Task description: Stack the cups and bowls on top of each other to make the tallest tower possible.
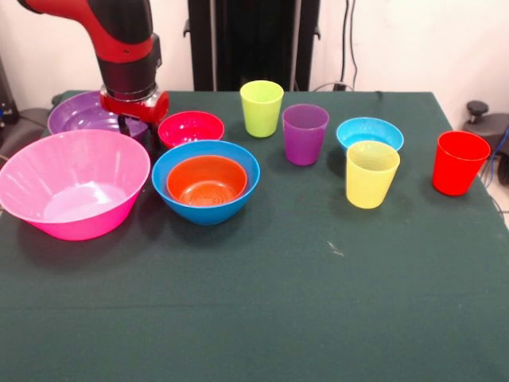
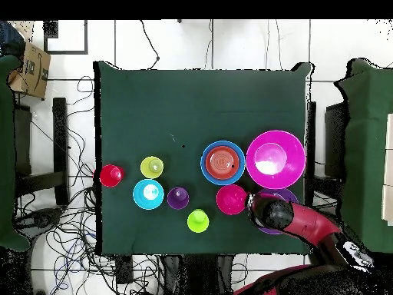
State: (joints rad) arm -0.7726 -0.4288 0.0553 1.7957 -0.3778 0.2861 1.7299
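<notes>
Green table (image 1: 262,318) held bowls and cups, most apart. Tower barely begun: only orange bowl (image 1: 207,180) sat inside blue bowl (image 1: 206,191). Tool (image 1: 134,119) hung just beside red bowl (image 1: 191,128), over purple bowl (image 1: 83,114); open. Likely next: lift purple bowl. Pink bowl (image 1: 73,183) crowded blue bowl's one side; open table lay in front of blue bowl.

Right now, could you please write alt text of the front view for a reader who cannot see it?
A red robot arm's gripper hangs between a purple bowl and a small red bowl. On the green table, an orange bowl sits inside a blue bowl beside a pink bowl; four upright cups stand apart.
</notes>
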